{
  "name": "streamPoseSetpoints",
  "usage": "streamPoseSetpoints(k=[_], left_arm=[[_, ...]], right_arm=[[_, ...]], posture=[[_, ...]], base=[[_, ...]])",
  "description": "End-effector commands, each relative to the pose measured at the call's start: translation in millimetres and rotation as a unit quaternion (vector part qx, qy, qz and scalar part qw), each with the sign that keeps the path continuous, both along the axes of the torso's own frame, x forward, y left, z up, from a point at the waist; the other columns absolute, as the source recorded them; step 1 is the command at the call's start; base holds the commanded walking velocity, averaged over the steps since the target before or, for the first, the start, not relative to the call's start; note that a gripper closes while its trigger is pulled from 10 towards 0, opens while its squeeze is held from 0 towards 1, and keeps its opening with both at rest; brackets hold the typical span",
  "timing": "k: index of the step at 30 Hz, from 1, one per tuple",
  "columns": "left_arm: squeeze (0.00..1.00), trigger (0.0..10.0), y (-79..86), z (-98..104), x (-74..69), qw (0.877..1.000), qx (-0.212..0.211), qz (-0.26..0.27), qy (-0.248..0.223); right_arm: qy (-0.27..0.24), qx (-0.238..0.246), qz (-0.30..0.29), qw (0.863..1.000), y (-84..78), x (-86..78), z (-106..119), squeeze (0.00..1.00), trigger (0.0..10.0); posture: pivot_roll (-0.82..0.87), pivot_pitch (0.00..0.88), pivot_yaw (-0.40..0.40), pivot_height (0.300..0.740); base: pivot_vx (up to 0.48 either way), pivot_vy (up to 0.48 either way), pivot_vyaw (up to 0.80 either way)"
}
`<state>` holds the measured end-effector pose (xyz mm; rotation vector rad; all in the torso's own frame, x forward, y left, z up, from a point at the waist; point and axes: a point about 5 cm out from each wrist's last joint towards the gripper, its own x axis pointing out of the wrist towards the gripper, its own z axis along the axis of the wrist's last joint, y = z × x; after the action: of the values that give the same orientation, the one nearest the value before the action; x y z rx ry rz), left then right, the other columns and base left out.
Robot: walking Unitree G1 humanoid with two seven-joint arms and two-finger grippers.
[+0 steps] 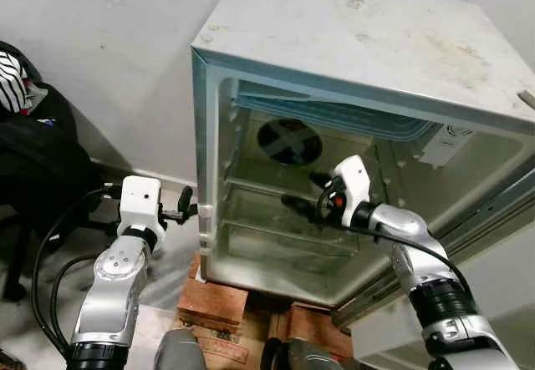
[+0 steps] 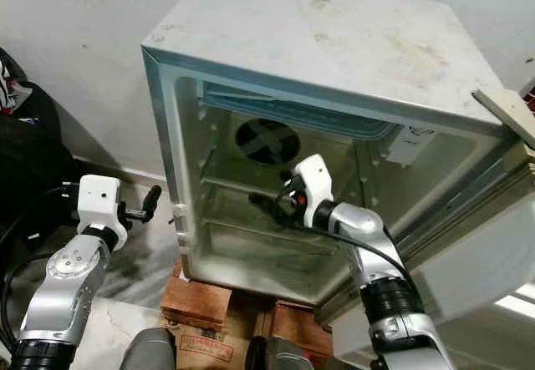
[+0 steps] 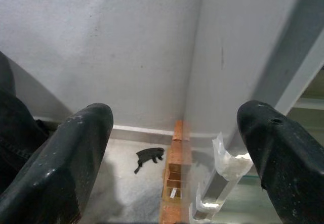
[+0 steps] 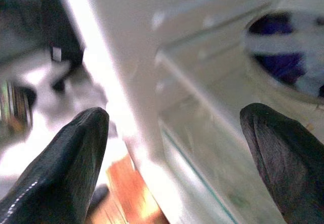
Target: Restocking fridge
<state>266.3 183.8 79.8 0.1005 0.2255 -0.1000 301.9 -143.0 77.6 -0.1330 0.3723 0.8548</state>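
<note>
1. We stand before the fridge [image 1: 351, 44], its door swung wide to our right and its compartment bare of goods. Our right gripper [image 1: 303, 193] reaches inside it, over the glass shelves [image 1: 276, 228], with the round fan grille [image 1: 288, 141] on the back wall beyond and a little above the fingertips.
2. That right claw is spread wide, and its wrist view shows nothing between the two black fingers [image 4: 66, 163]; it carries no item.
3. Our left gripper [image 1: 189, 208] hangs outside the cabinet, just beside its left front edge, pointed toward the wall. It too is spread apart and empty, with the bricks [image 3: 174, 183] that prop the fridge below and ahead of it.
4. We judge the step to be between items: nothing is in hand, and no stock is visible near either claw.
5. The next move likely calls for drawing the right arm back out past the door frame, then finding something to load.
</note>
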Motion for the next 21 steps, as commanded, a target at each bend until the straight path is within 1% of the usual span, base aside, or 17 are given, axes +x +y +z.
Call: streamPoseSetpoints(k=[1, 2, 3, 6, 10, 12, 13, 15, 16, 19, 21], left_arm=[[0.0, 10.0, -3.5, 0.4, 0.6, 1.0, 0.003, -0.012, 0.0], [0.0, 10.0, -3.7, 0.6, 0.6, 1.0, 0.003, -0.014, 0.0], [0.0, 10.0, -4.0, 0.7, -0.1, 1.0, 0.004, -0.019, 0.001], [0.0, 10.0, -4.5, 1.4, -1.8, 1.0, 0.003, -0.023, 0.002], [0.0, 10.0, -4.9, 2.3, -6.4, 0.999, 0.002, -0.034, 0.007], [0.0, 10.0, -7.0, 4.7, -12.2, 0.999, 0.001, -0.044, 0.007], [0.0, 10.0, -7.0, 4.7, -12.2, 0.999, 0.001, -0.044, 0.007], [0.0, 10.0, -9.3, 5.8, -17.7, 0.998, -0.005, -0.055, 0.01], [0.0, 10.0, -10.6, 6.1, -22.3, 0.998, -0.01, -0.061, 0.012], [0.0, 10.0, -10.6, 5.1, -26.5, 0.998, -0.006, -0.061, 0.015], [0.0, 10.0, -11.2, 4.4, -29.5, 0.998, -0.005, -0.065, 0.019]], right_arm=[[0.025, -0.038, 0.01, 0.999, -5.0, -2.0, -9.2, 1.0, 10.0], [0.03, -0.044, 0.014, 0.998, -4.9, -2.3, -11.2, 1.0, 10.0], [0.032, -0.078, 0.018, 0.996, -6.2, -1.3, -17.0, 1.0, 10.0], [0.04, -0.102, 0.017, 0.994, -6.8, 0.4, -22.7, 1.0, 10.0], [0.051, -0.117, -0.013, 0.992, -6.6, 10.4, -26.0, 1.0, 10.0], [0.054, -0.123, -0.038, 0.99, -5.6, 19.5, -26.3, 1.0, 10.0], [0.054, -0.123, -0.038, 0.99, -5.6, 19.5, -26.3, 1.0, 10.0], [0.057, -0.123, -0.06, 0.989, -5.3, 25.3, -26.0, 1.0, 10.0], [0.064, -0.122, -0.08, 0.987, -6.4, 28.7, -26.1, 1.0, 10.0], [0.068, -0.122, -0.092, 0.986, -7.1, 31.5, -25.6, 1.0, 10.0], [0.073, -0.131, -0.109, 0.983, -9.0, 35.5, -25.0, 1.0, 10.0]], posture=[[0.16, 0.0, -0.093, 0.74], [0.16, 0.0, -0.093, 0.74], [0.16, 0.008, -0.092, 0.74], [0.17, 0.024, -0.094, 0.74], [0.17, 0.049, -0.096, 0.74], [0.18, 0.086, -0.102, 0.74], [0.18, 0.086, -0.102, 0.74], [0.18, 0.106, -0.108, 0.74], [0.18, 0.118, -0.112, 0.74], [0.18, 0.127, -0.115, 0.74], [0.18, 0.138, -0.119, 0.74]], base=[[0.0, 0.0, 0.0], [0.0, 0.0, 0.0], [0.0, 0.0, 0.0], [0.0, 0.0, 0.0], [0.0, 0.0, 0.0], [0.0, 0.0, 0.0], [0.0, 0.0, 0.0], [0.0, 0.0, 0.0], [0.0, 0.0, 0.0], [0.0, 0.0, 0.0], [0.0, 0.0, 0.0]])
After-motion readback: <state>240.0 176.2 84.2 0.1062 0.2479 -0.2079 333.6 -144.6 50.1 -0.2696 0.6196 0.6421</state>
